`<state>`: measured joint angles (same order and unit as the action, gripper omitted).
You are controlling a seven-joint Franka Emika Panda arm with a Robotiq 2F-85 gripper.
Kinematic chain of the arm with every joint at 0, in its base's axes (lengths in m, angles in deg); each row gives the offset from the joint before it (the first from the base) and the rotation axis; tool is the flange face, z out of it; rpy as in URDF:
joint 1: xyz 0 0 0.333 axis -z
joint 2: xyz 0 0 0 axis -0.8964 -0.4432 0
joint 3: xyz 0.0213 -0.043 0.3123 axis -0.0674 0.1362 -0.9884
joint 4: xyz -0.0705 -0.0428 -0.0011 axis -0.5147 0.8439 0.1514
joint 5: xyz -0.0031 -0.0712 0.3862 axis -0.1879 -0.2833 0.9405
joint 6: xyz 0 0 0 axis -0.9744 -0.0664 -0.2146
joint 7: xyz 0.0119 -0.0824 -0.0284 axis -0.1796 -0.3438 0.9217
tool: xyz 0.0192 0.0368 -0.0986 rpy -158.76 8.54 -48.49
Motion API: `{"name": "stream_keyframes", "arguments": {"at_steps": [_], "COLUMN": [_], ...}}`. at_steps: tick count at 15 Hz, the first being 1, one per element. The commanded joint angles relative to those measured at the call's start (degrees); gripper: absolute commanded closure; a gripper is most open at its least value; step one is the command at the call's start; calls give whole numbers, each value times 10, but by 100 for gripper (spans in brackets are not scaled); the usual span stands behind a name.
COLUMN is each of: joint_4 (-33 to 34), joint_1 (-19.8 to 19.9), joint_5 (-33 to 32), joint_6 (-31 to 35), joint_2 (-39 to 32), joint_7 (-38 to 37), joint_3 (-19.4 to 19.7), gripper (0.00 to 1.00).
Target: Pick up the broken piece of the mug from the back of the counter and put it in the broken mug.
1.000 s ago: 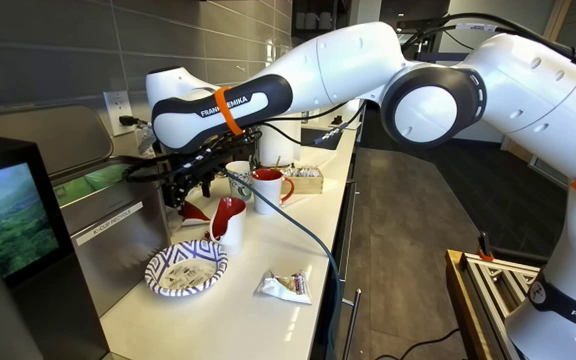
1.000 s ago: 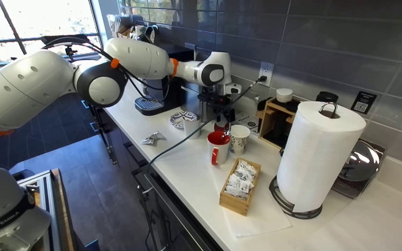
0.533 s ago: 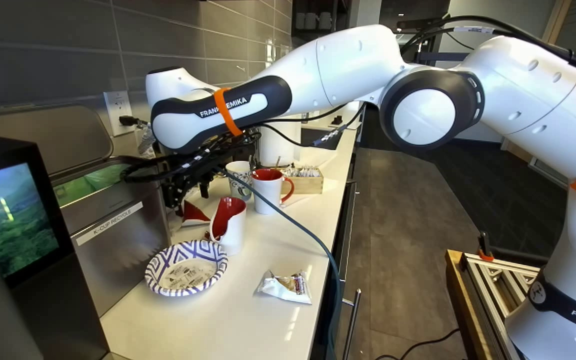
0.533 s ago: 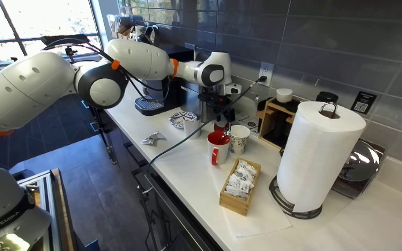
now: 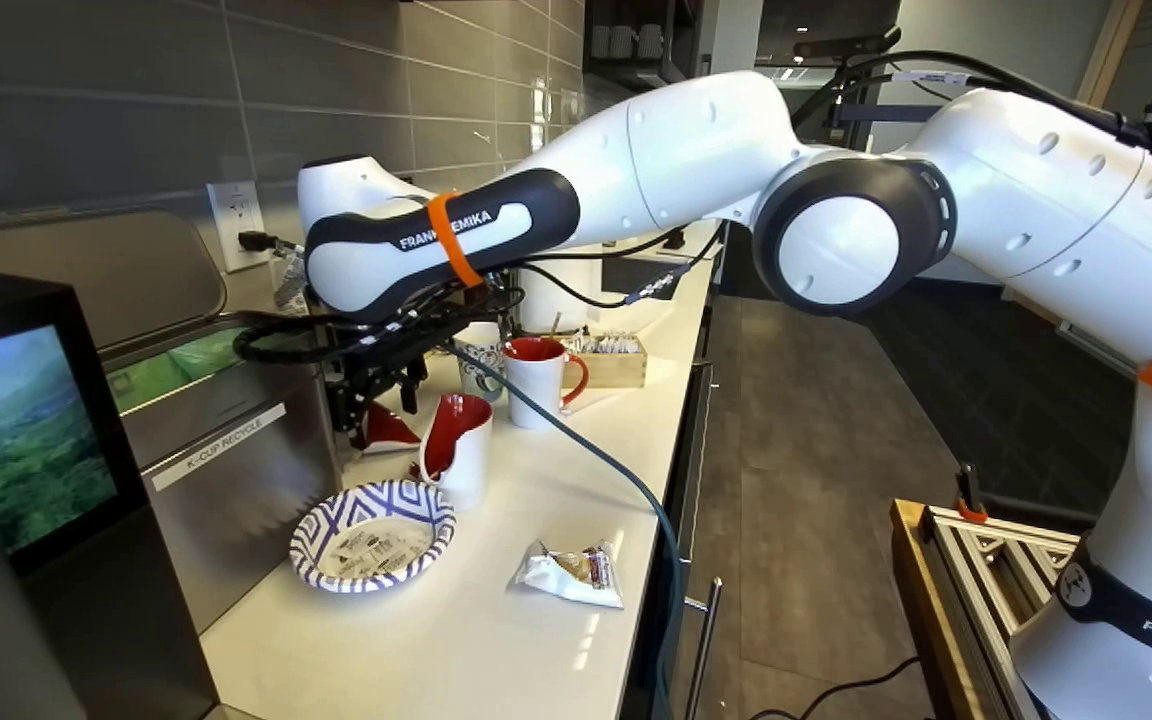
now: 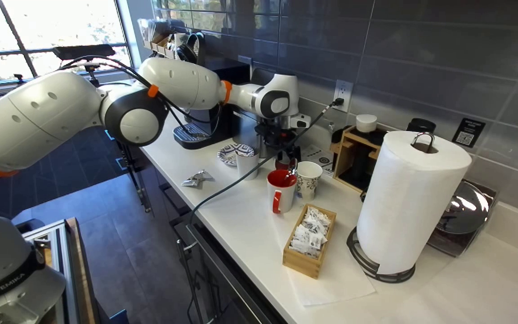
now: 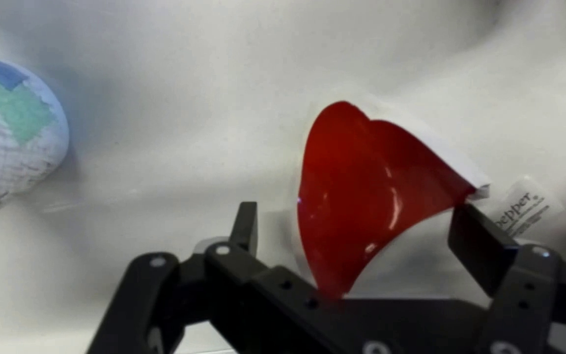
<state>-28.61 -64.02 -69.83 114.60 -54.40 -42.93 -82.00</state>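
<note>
Gripper [image 7: 361, 233] is spread wide along the bottom of the wrist view, with the shard [image 7: 352, 191] showing between and above its fingers [image 7: 247, 223], right of centre, red side to the camera. Can't tell if the finger at frame right touches it. In an exterior view the shard's on the counter [image 5: 456, 640], left of centre, just left of the upright broken mug [image 5: 471, 468]. Plate [image 5: 312, 545] is lower left.
</note>
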Motion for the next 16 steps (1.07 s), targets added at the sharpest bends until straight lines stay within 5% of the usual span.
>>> {"name": "stream_keyframes", "arguments": {"at_steps": [1, 4, 5, 8, 13, 16], "joint_4": [56, 72, 76, 84, 95, 107], "joint_1": [9, 4, 4, 1, 1, 5], "joint_5": [13, 9, 7, 2, 1, 5], "joint_6": [-3, -11, -14, -15, -37, -57], "joint_2": [-44, -56, -59, -65, -57, -46], "joint_7": [-5, -27, -34, -47, -62, -58], "joint_3": [-5, 5, 8, 14, 22, 21], "gripper": [1, 9, 28, 53, 76, 100]}}
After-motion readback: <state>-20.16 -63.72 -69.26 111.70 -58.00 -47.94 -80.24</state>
